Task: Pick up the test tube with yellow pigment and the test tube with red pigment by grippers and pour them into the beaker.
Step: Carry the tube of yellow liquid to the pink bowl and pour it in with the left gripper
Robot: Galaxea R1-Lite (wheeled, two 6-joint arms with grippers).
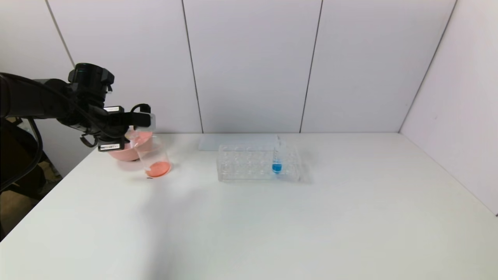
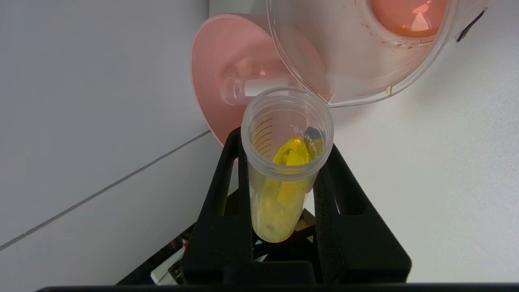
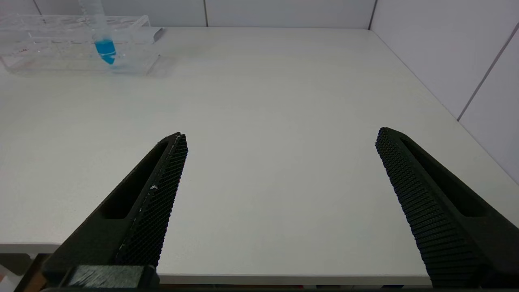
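Note:
My left gripper is shut on the test tube with yellow pigment and holds it tilted. The tube's open mouth sits just at the rim of the beaker, and the yellow liquid is still inside the tube. The beaker stands at the table's far left with orange-red liquid in its bottom. No tube with red liquid shows; an empty clear tube lies in the pink bowl. My right gripper is open and empty over the table's front edge, out of the head view.
The pink bowl stands right behind the beaker, against the back wall. A clear tube rack stands mid-table with one blue-liquid tube in it. The rack also shows in the right wrist view.

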